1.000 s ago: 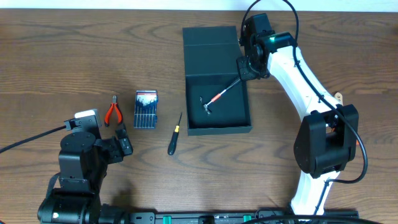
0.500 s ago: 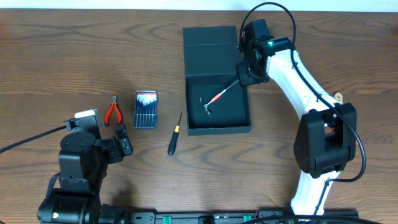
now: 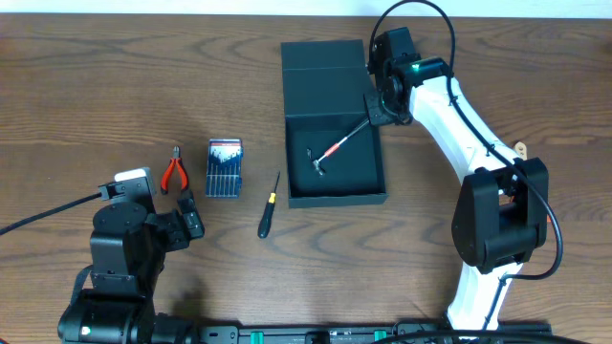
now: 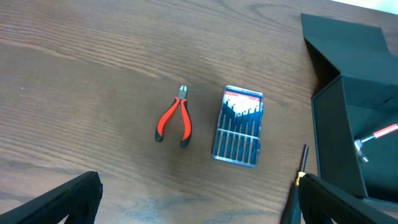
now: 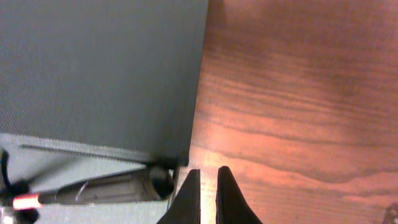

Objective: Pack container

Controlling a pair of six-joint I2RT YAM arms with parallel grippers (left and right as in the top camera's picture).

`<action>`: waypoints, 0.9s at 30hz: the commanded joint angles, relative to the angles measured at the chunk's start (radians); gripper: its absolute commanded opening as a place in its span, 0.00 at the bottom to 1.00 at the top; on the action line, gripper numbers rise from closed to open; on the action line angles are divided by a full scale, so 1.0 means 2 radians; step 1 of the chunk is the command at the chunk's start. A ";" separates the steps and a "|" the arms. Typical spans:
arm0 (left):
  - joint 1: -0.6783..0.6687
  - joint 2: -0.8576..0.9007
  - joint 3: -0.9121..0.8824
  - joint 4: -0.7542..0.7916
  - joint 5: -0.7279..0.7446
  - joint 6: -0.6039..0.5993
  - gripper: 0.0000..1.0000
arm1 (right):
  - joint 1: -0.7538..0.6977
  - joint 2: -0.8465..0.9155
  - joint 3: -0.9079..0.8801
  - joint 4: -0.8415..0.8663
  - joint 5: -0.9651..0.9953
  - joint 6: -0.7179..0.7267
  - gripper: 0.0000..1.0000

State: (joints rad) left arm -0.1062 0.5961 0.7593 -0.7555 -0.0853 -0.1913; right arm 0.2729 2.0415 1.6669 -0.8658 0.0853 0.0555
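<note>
The container (image 3: pixel 335 105), a dark teal box, stands open at the table's middle with its lid flap folded back on the far side. Inside lies a slim tool with a red band (image 3: pixel 337 148); its dark handle end (image 5: pixel 160 180) leans at the box's right wall (image 5: pixel 124 74). My right gripper (image 3: pixel 371 117) is shut with nothing between its tips, just outside that wall beside the handle end (image 5: pixel 204 190). My left gripper (image 4: pixel 199 208) hangs wide open over bare wood near the front left (image 3: pixel 193 220).
Red-handled pliers (image 4: pixel 174 121), a blue-and-white bit case (image 4: pixel 239 127) and a black screwdriver with a yellow collar (image 3: pixel 269 205) lie in a row left of the box. A small tan object (image 3: pixel 519 148) sits by the right arm.
The right gripper has edged very slightly toward the far side. Nothing else has moved.
</note>
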 commanded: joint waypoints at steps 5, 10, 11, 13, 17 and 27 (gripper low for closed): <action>0.002 0.000 0.013 0.000 0.000 -0.007 0.99 | -0.004 0.003 -0.002 0.014 0.008 -0.021 0.01; 0.002 0.000 0.013 0.000 0.000 -0.007 0.98 | -0.004 0.003 -0.002 0.019 0.008 -0.029 0.01; 0.002 0.000 0.013 0.000 0.000 -0.007 0.99 | -0.004 0.003 -0.002 0.021 0.008 -0.029 0.01; 0.002 0.000 0.013 0.000 0.000 -0.007 0.98 | -0.004 0.003 -0.002 0.022 0.001 -0.039 0.01; 0.002 0.000 0.013 0.000 0.000 -0.007 0.99 | -0.004 0.003 -0.002 0.019 -0.019 -0.049 0.01; 0.002 0.000 0.013 0.000 0.000 -0.007 0.98 | -0.004 0.003 -0.002 -0.002 -0.051 -0.072 0.01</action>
State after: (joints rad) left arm -0.1066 0.5961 0.7593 -0.7559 -0.0853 -0.1913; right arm 0.2729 2.0415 1.6669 -0.8616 0.0158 -0.0570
